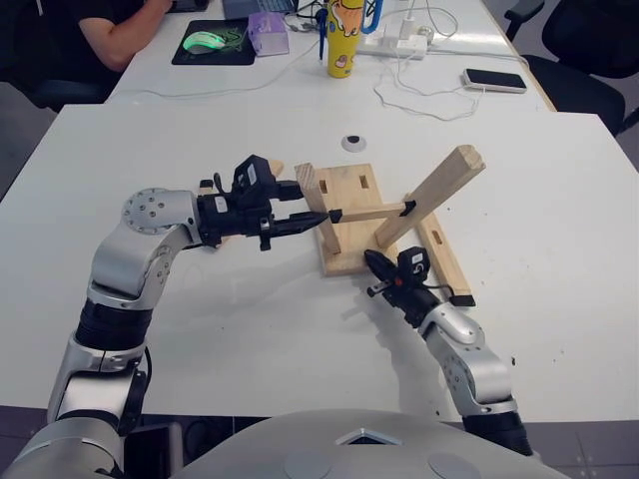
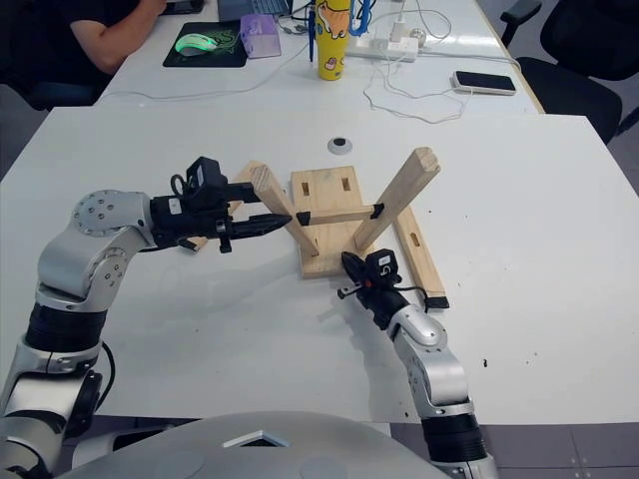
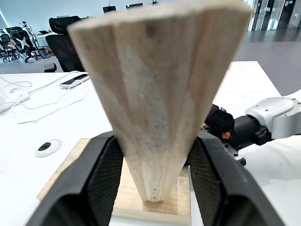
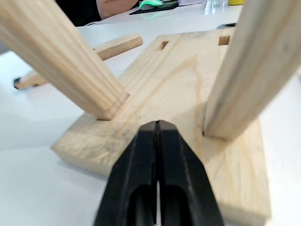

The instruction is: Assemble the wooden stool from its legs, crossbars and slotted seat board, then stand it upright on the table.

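You have bright, even light from overhead across the white table [image 1: 559, 200], which comes close to washing out at its far side. The seat board [image 1: 349, 197] casts only a faint, soft-edged shadow on it. In your left wrist view the leg [image 3: 160, 94] is evenly lit, with a pale wall and office space behind. The mouse [image 1: 205, 42] glows green.

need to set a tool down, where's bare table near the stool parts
Bare table right of the loose leg, and on the robot's side of the left gripper. Crowded at the seat board: that gripper clamps a tilted leg, shut right gripper at its near edge.
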`<state>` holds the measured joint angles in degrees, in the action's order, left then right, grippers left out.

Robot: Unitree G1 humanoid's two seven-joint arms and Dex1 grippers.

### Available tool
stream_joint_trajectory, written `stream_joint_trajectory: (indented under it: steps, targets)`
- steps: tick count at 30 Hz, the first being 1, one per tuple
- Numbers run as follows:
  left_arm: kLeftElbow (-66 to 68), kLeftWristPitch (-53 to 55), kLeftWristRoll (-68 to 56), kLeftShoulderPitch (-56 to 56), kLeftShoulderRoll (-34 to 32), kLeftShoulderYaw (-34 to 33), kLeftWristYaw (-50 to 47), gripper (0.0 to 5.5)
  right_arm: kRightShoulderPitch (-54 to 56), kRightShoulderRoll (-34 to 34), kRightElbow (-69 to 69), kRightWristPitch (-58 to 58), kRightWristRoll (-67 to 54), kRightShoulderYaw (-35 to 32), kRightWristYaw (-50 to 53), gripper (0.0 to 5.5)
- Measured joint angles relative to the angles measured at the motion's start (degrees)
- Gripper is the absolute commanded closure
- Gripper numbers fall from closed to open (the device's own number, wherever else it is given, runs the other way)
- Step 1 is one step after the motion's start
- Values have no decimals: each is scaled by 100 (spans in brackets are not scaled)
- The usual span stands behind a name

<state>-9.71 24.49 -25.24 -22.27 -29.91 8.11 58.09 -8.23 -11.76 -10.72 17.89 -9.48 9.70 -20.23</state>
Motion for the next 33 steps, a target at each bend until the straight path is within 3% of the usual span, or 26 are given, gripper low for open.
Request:
stream_joint_trajectory:
  steps: [5,17,24,29,30,33]
  targets:
    - [435,-552,217,-200,185,273,9,347,283,-243,-31,344,234,208,30,550]
    - [1024,-1881,546,-559,-96,1063,140,347,445,-407,-120,858,189,366,-111,550]
    - [1560,-946,100,-917,6,926,305,347,574,-403,-116,1207,11,418,-126,550]
    - [2093,-993,109,-1244,-11,963,605,347,751,-401,-103,1505,-99,423,-156,550]
    - [2230,-1066,112,-1323,-7,981,645,311,805,-400,-92,1571,-98,434,-155,550]
    - [2643,-1035,588,-1203,-8,1124,583,272,931,-365,-35,1638,-96,517,-148,550]
